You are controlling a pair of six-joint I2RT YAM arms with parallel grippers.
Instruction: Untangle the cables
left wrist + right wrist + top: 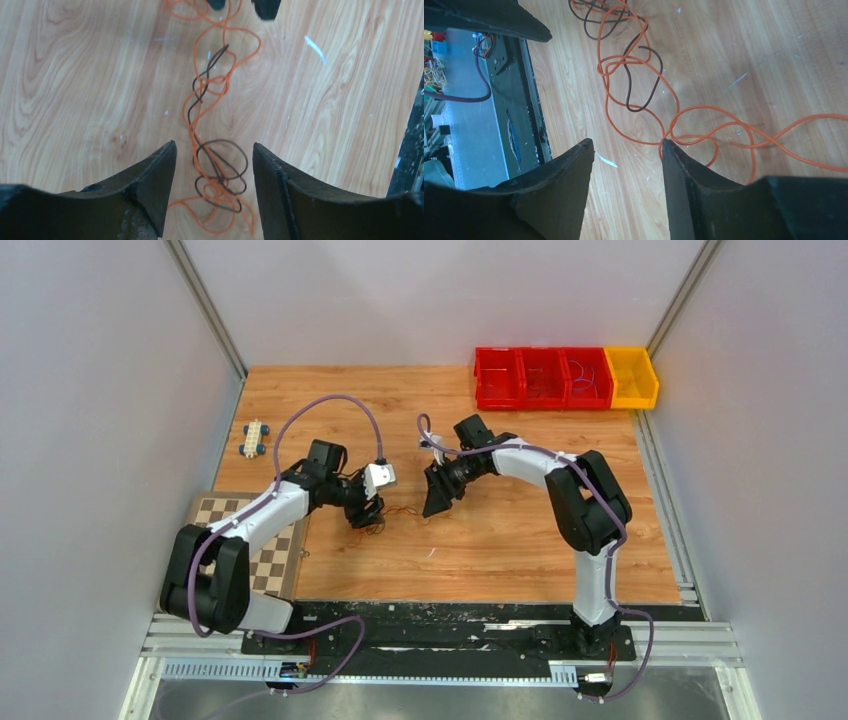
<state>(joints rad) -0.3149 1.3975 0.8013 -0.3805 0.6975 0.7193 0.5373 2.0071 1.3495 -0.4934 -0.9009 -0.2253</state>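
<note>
Between grippers, cables point(215, 130): thin orange and brown loops, intertwined

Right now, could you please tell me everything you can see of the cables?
The cables are hair-thin wires, orange and dark brown, twisted together in curly loops. They lie loose on the wooden table. One knot sits inside the open left pincer, and orange loops reach the open right pincer.

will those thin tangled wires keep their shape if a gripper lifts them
Probably floppy: the cables lie in loose, hair-thin curls flat on the table. Likely very light, so a nudge may drag the whole bunch. Orange and dark strands twist together, so lifting one would probably pull the other.
</note>
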